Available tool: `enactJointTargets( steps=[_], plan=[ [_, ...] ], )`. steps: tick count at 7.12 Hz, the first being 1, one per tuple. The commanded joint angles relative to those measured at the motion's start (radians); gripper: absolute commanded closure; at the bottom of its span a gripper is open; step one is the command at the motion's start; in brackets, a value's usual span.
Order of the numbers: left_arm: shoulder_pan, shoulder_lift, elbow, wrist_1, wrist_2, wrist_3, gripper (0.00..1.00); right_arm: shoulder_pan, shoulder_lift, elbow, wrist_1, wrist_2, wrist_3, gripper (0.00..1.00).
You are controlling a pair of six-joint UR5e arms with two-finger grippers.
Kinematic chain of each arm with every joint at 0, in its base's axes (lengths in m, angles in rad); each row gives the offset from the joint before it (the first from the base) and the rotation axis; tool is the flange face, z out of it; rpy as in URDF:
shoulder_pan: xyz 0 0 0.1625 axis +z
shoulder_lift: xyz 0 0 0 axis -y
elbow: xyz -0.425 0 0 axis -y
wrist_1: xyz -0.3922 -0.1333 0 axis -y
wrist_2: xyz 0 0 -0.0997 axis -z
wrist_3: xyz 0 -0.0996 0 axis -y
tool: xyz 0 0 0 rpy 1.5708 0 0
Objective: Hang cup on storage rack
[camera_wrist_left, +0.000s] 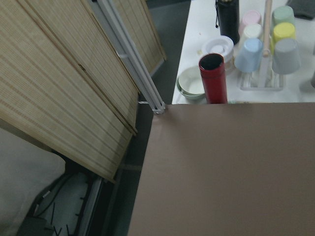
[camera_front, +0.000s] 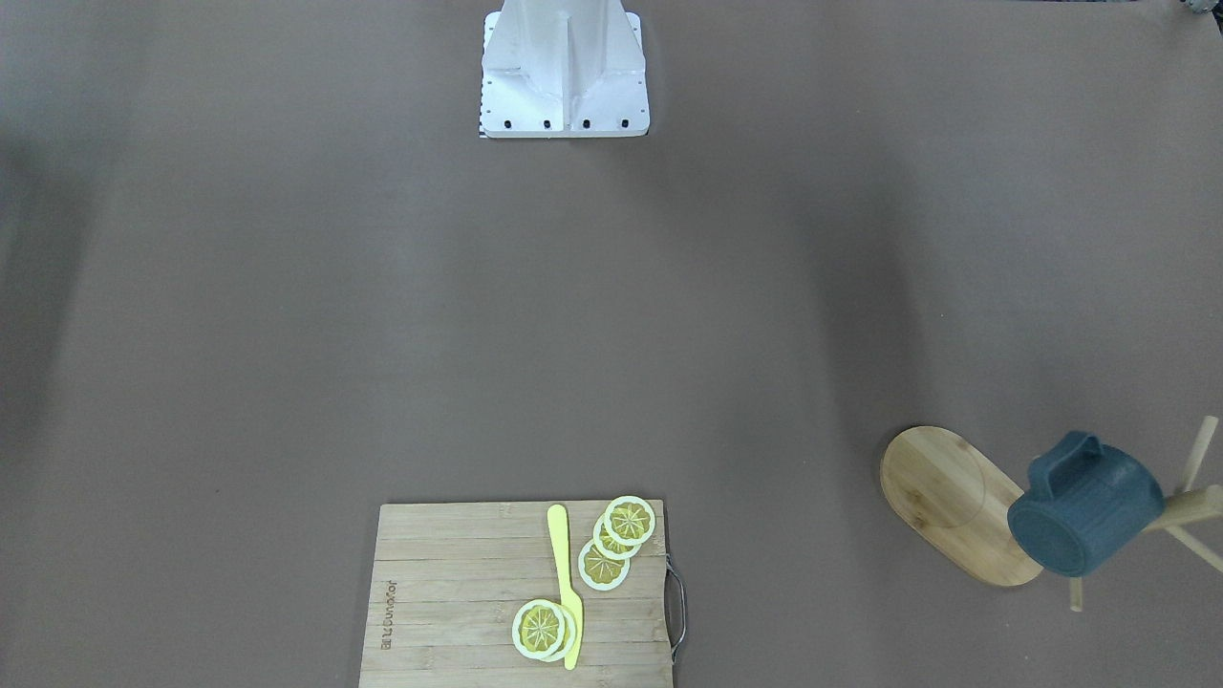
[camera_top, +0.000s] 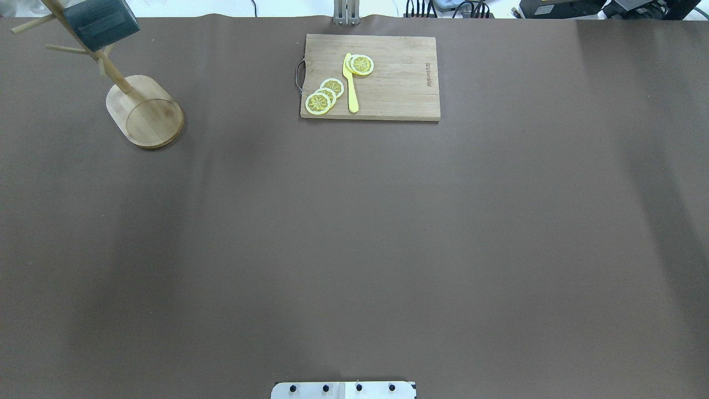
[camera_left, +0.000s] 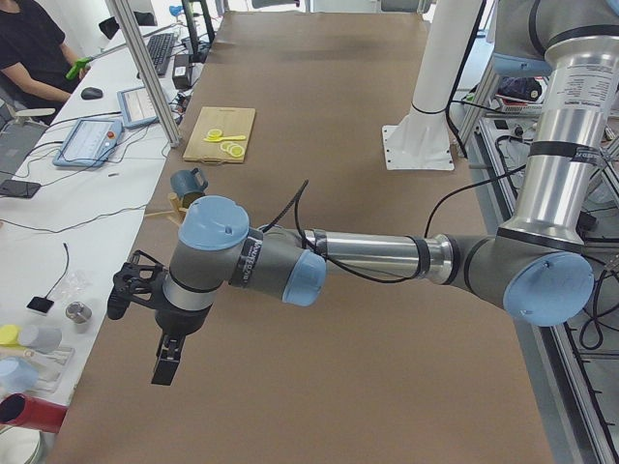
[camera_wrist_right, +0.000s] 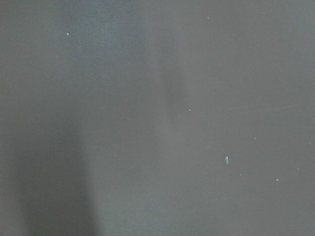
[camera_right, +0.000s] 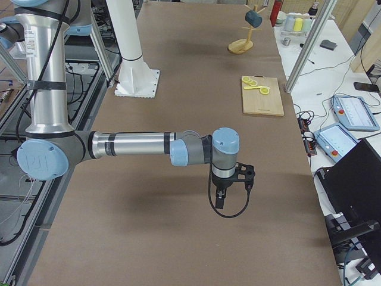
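The dark teal cup (camera_front: 1084,516) hangs tilted on a peg of the bamboo storage rack (camera_front: 946,497), above its oval base. In the overhead view the cup (camera_top: 99,22) and rack (camera_top: 147,113) are at the far left corner. They also show small in the exterior right view, the cup (camera_right: 254,18) on the rack (camera_right: 240,46). My left gripper (camera_left: 166,362) hangs over the table's near end in the exterior left view, far from the cup (camera_left: 189,182). My right gripper (camera_right: 219,199) hangs over the opposite end. I cannot tell whether either gripper is open or shut.
A bamboo cutting board (camera_top: 382,77) with lemon slices (camera_top: 324,97) and a yellow knife (camera_top: 350,83) lies at the table's far middle. A red bottle (camera_wrist_left: 212,78) and several cups (camera_wrist_left: 268,46) stand beyond the table's left end. The robot base (camera_front: 564,72) stands at the near edge.
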Motion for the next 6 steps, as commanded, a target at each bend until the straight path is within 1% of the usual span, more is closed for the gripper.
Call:
enactJointTargets(
  steps=[1, 2, 3, 4, 5, 6],
  plan=[
    [0.1, 0.001, 0.004, 0.095, -0.09, 0.005, 0.02, 0.039, -0.041, 0.001, 0.002, 0.103, -0.009, 0.0],
    [0.129, 0.005, -0.013, 0.147, -0.158, 0.005, 0.02, 0.039, -0.041, -0.002, 0.001, 0.103, -0.004, 0.0],
    [0.172, 0.053, -0.055, 0.154, -0.18, 0.002, 0.02, 0.039, -0.035, 0.001, 0.001, 0.1, 0.0, 0.0],
    [0.206, 0.088, -0.086, 0.163, -0.188, -0.006, 0.02, 0.039, -0.034, 0.001, 0.001, 0.103, 0.0, 0.0],
    [0.244, 0.138, -0.146, 0.167, -0.197, -0.009, 0.02, 0.036, -0.034, 0.0, 0.002, 0.098, -0.001, 0.0],
    [0.246, 0.165, -0.189, 0.187, -0.199, -0.009, 0.02, 0.036, -0.031, 0.003, 0.004, 0.097, -0.007, 0.0]
  ],
)
